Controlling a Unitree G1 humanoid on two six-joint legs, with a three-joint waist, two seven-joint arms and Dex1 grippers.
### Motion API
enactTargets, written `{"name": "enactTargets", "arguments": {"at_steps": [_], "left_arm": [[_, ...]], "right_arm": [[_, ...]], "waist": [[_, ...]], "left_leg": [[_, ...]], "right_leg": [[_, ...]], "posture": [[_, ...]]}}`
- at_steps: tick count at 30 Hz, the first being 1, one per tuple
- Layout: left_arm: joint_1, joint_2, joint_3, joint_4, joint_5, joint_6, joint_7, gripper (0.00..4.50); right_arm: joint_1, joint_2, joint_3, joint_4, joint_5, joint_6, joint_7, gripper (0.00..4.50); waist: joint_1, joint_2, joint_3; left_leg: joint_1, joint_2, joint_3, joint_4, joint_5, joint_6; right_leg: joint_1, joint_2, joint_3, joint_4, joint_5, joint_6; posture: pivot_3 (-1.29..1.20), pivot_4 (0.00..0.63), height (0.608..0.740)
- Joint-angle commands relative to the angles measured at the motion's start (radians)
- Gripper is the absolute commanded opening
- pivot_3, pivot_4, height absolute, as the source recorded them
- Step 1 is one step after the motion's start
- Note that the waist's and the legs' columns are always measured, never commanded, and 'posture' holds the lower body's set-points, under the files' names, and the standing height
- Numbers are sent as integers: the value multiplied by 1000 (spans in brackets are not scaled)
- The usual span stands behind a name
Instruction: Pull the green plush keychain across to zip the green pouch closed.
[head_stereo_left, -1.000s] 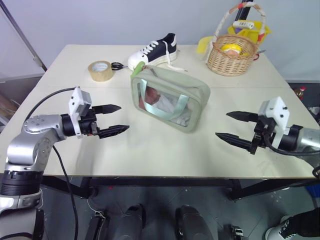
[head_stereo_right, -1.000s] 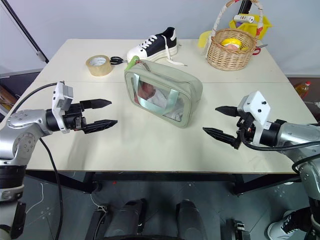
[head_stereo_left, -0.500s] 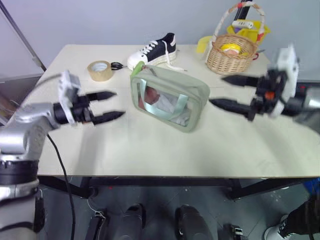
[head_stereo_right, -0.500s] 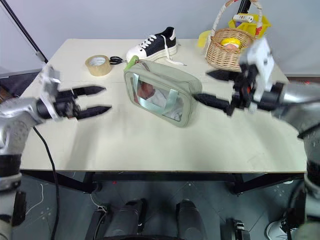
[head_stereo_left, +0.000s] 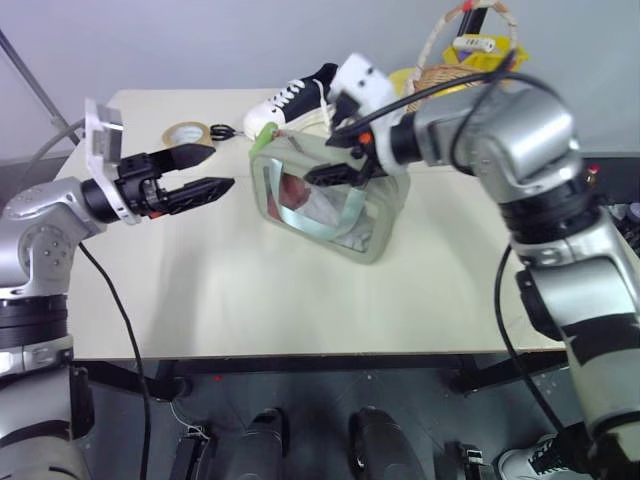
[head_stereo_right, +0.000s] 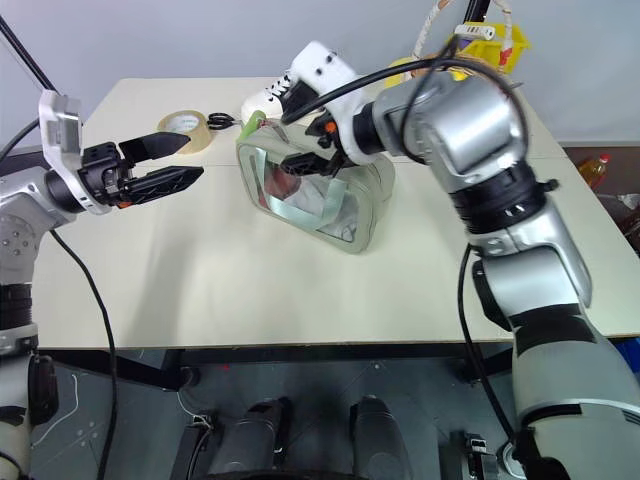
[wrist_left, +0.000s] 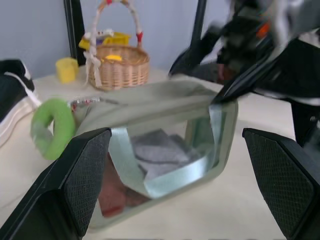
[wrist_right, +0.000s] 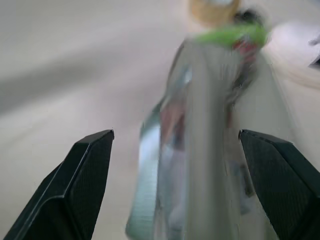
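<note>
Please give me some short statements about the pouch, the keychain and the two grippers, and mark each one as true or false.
1. The right gripper is open above the green pouch. True.
2. The left gripper holds the green plush keychain. False: it is open and apart from it, beside the pouch.
3. The keychain sits at the pouch end nearest the shoe. True.
4. The wicker basket lies tipped over. False: it stands upright.

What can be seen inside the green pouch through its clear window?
Through the green pouch's clear window, a reddish item and pale grey-white folded fabric show. Two green straps cross the window, and the right gripper covers part of it. What else it holds cannot be seen.
</note>
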Motion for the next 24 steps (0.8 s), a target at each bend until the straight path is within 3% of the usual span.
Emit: {"name": "enactTargets", "arguments": {"at_steps": [1, 4, 8, 16, 24], "left_arm": [[18, 25, 43, -48, -19, 1, 2, 4500], [39, 33, 45, -69, -18, -2, 2, 4500], [63, 35, 49, -93, -19, 3, 9, 4500], [48, 37, 42, -73, -20, 9, 9, 4500], [21, 53, 20, -45, -4, 7, -16, 4500]], "right_arm": [[-67, 40, 28, 114, -99, -85, 54, 3609], [-92, 83, 32, 206, -154, -126, 85, 2265], [-71, 74, -3, 153, -167, -139, 147, 149], [94, -83, -27, -139, -174, -417, 400, 26], [220, -118, -27, -294, -214, -409, 435, 26]], "waist": [[-1, 0, 0], [-1, 0, 0], [-1, 0, 0], [1, 0, 0], [-9, 0, 0]], "left_leg": [[0, 0, 0, 0, 0, 0], [0, -1, 0, 0, 0, 0], [0, 0, 0, 0, 0, 0], [-1, -1, 0, 0, 0, 0], [0, 0, 0, 0, 0, 0]], "right_leg": [[0, 0, 0, 0, 0, 0], [-1, 0, 1, 1, 0, 0], [-2, 1, 0, 2, 0, 0], [-2, 1, 0, 2, 0, 0], [-2, 2, 0, 4, 0, 0]], "posture": [[0, 150, 695], [0, 150, 695], [0, 150, 695], [0, 150, 695], [0, 150, 695]]}}
